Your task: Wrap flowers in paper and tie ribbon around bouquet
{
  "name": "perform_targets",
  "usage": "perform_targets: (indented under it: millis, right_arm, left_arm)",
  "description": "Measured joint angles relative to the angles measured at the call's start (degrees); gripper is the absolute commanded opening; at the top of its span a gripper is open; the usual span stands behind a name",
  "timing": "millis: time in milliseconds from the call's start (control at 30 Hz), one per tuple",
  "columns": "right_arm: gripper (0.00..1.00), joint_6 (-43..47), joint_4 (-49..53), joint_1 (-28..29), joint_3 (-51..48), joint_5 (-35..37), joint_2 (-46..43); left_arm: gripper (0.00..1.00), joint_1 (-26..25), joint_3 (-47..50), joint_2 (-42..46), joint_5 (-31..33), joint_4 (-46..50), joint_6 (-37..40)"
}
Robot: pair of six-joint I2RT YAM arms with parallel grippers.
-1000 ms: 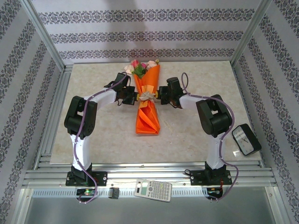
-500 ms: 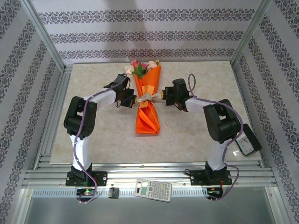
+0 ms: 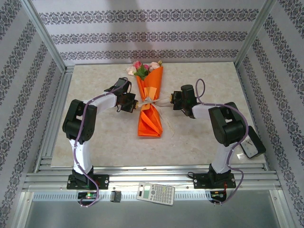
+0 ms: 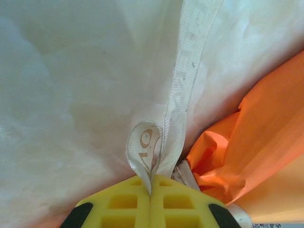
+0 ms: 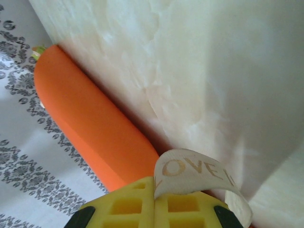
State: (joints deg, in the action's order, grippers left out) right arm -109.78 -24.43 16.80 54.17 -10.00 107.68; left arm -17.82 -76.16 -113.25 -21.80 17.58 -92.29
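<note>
Pulled outward from the bouquet [image 3: 150,121] since earlier, left gripper [image 4: 151,183] is clamped fully on one ribbon [image 4: 187,80] end at bouquet's left; right gripper [image 5: 154,190] clamps the other end at its right, tensioning the knot around the bouquet lying between them

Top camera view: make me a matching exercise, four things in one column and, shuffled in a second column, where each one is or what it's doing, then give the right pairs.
Column one
1. bouquet
2. calculator
3. left claw
4. right claw

Column two
A. shut on the ribbon, at the bouquet's right side
B. on the metal rail at the near edge
C. lying in the middle of the table, flowers at the far end
D. shut on the ribbon, at the bouquet's left side

Pairs: 1-C, 2-B, 3-D, 4-A
</note>
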Motion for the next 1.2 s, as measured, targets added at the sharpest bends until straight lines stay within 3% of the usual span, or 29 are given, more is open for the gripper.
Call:
perform_targets:
  millis: [367, 1200]
  right_arm:
    - [0.0, -1.44, -5.25, -0.96, -0.76, 1.62, 0.0]
    - [0.0, -2.56, -7.85, -2.82, -0.83, 0.76, 2.56]
  left_arm:
    - [0.0, 3.34, 0.66, 2.25, -0.15, 0.07, 3.19]
    - [0.0, 3.74, 3.21, 3.93, -0.2, 0.48, 5.79]
